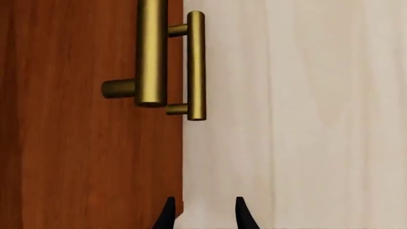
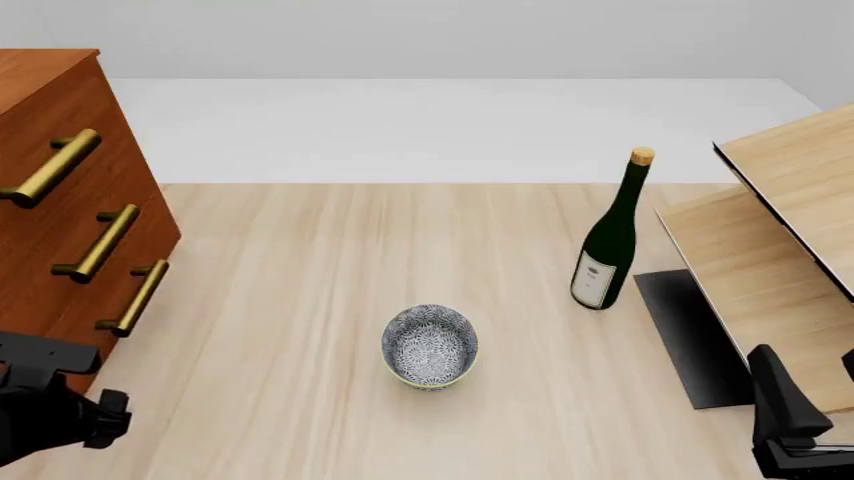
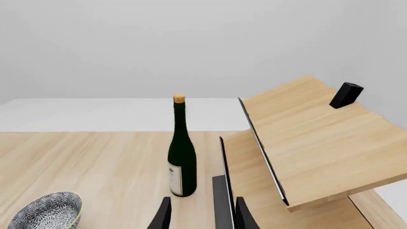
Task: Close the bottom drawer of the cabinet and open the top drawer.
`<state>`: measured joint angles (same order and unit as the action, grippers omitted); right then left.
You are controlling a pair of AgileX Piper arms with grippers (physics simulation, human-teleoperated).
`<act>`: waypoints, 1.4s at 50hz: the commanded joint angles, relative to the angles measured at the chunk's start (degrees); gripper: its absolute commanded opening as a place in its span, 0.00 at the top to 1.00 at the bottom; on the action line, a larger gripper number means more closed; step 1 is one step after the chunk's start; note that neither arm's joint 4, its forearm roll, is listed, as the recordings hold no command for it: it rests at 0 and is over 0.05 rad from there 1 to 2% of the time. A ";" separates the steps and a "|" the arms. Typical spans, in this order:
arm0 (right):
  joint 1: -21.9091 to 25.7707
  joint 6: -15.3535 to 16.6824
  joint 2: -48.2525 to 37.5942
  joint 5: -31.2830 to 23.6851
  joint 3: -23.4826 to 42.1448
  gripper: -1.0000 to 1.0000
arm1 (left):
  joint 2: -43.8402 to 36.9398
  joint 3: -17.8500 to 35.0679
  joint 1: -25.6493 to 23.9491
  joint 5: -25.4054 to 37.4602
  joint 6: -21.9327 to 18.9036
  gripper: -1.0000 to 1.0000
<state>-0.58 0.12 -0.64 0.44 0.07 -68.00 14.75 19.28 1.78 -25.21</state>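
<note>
While its fingers stand apart on nothing, the left gripper (image 1: 203, 217) faces the cabinet (image 2: 60, 200) at the table's (image 2: 334, 260) left; all three drawers look shut. The right gripper (image 3: 202, 214), likewise parted, faces the bottle (image 3: 181, 152).

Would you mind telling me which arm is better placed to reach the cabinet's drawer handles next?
Left. The left gripper already faces the cabinet and its brass handles; the right gripper faces the bottle.

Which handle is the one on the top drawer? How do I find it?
Look at the big reddish-brown cabinet at the left edge of the table. Three brass bar handles run down its front. The top drawer's handle is the highest and farthest left, above the other two.
</note>
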 commanded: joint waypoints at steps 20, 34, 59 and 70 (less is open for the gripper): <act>-0.06 -0.13 0.11 -0.10 0.01 0.00 | -0.12 4.84 -9.87 4.54 7.88 0.00; -0.17 -0.20 -0.28 0.32 0.00 0.00 | -0.86 9.29 -20.72 8.00 16.54 0.00; -0.12 -0.29 -0.62 0.72 0.01 0.00 | 8.68 20.77 -35.62 12.77 18.60 0.00; -0.10 -0.28 -0.43 0.54 0.02 0.00 | 19.10 16.61 -34.00 6.09 -5.54 0.00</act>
<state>-0.69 -0.16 -1.17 1.06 0.08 -56.01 32.61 -13.76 11.46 -16.83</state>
